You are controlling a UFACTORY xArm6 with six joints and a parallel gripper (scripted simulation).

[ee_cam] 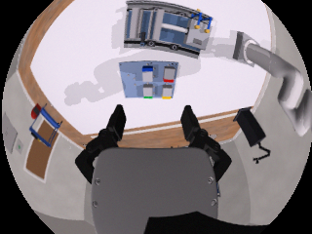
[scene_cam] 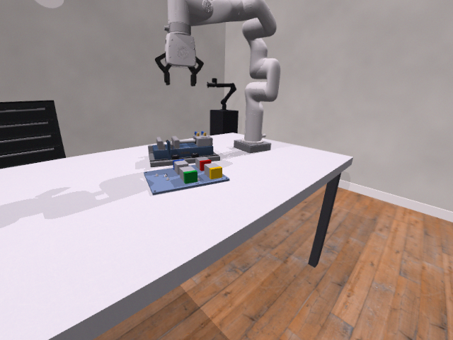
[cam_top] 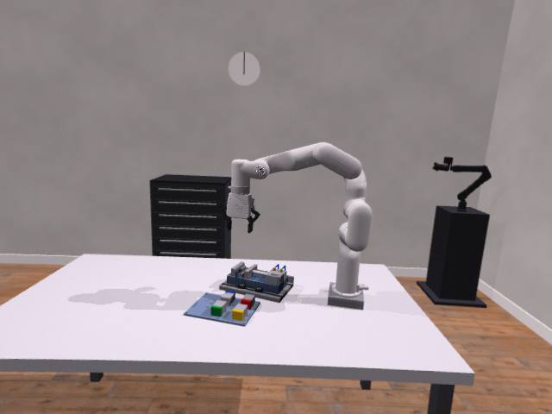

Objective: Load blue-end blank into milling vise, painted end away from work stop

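Observation:
The blank with the blue end point(cam_top: 228, 298) point(scene_cam: 180, 167) point(ee_cam: 147, 75) lies on the infeed plate point(cam_top: 196, 308) point(scene_cam: 157, 185) point(ee_cam: 128, 89), its blue end toward the vise. The milling vise point(cam_top: 254, 281) point(scene_cam: 186, 151) stands behind the plate; no blank shows in it. Its fixed jaw point(scene_cam: 158, 143) is at the end without hoses. The work stop point(scene_cam: 168, 147) point(ee_cam: 142, 38) stands on the plate side; the low bars are too small to tell. My gripper point(cam_top: 240, 230) point(scene_cam: 180, 84) point(ee_cam: 153, 111) is open and empty, high above the table, its fingers pointing down.
Beside the blue-end blank are the red-end blank point(cam_top: 246, 304) point(scene_cam: 204, 163) point(ee_cam: 169, 73), the green-end blank point(cam_top: 216, 310) point(scene_cam: 190, 176) point(ee_cam: 148, 91) and the yellow-end blank point(cam_top: 238, 315) point(scene_cam: 215, 172) point(ee_cam: 167, 91), coloured ends away from the vise. Hoses rise from the vise's block nearer the arm base.

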